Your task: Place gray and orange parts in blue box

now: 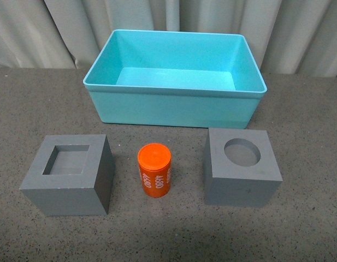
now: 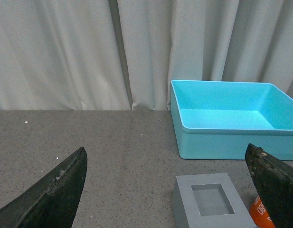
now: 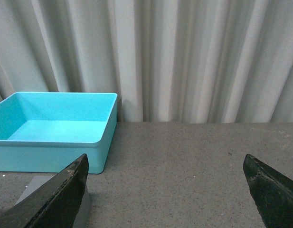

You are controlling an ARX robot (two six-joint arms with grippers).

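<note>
Speckled gray table (image 1: pixel 310 229), pale curtain (image 1: pixel 37 33)

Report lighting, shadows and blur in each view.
Front view: soft even light, sharp, faint shadow under the orange cylinder. Left wrist view: the left tool is dark and slightly soft; turquoise bin crisp. Right wrist view: the right tool likewise.

In the left wrist view the orange cylinder (image 2: pixel 256 213) shows only a sliver behind one jaw of the left gripper (image 2: pixel 165 149), and the square-recess cube (image 2: pixel 210 202) and blue box (image 2: pixel 222 142) run off the picture's edge. In the right wrist view a gray cube (image 3: pixel 34 184) sits mostly hidden behind a jaw of the right gripper (image 3: pixel 165 156), its recess unseen.
</note>
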